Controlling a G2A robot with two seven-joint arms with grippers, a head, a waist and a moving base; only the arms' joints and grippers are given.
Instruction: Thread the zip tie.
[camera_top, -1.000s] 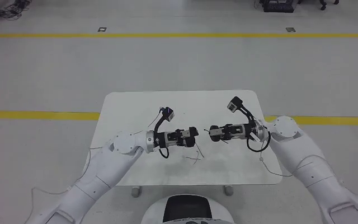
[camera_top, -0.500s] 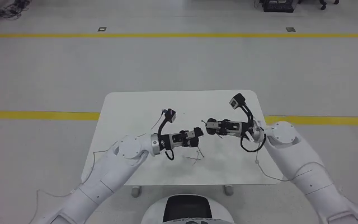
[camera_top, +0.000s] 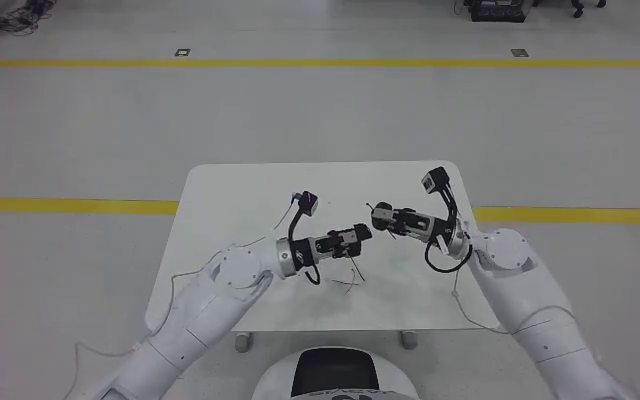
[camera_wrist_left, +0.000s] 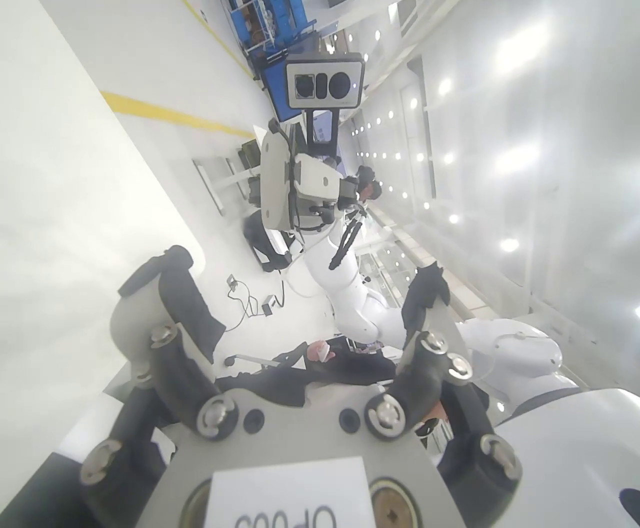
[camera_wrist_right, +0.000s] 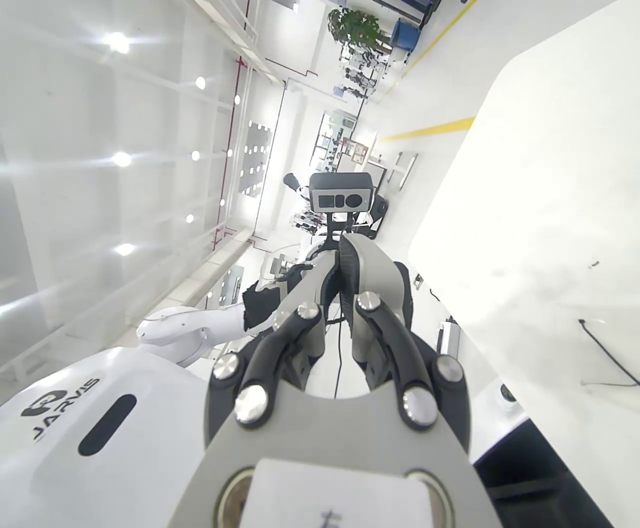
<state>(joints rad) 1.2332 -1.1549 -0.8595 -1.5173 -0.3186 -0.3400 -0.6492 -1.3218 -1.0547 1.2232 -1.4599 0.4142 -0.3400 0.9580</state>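
Jaws on the left gripper (camera_wrist_left: 302, 265) stood wide apart, with nothing between the two black pads (camera_wrist_left: 192, 305) and clear air through the gap. Opposite it, the right gripper (camera_wrist_left: 367, 185) was clamped tight. A short, thin dark strand poked out from its tips, by the look of it the zip tie (camera_wrist_left: 345, 245). The strand sat close to the left gripper's open jaws.

From the right wrist, that gripper (camera_wrist_right: 341, 250) had its grey fingers (camera_wrist_right: 365, 270) pressed flat together, tip against tip.

From above, both grippers hovered over the middle of the table (camera_top: 230, 200), nose to nose, with their tips near each other but not touching. The left gripper (camera_top: 362, 233) sat a shade nearer the table's front edge. The right gripper (camera_top: 378, 212) sat a shade nearer the far edge and the right edge.

Down on the table, between the left gripper and the front edge, a loose black strand (camera_top: 355, 272) lay flat with a paler wisp (camera_top: 345, 286) just beside it. The right wrist view caught that strand (camera_wrist_right: 602, 350) too, lying on the white top with one small end thickened. Neither gripper touched it.
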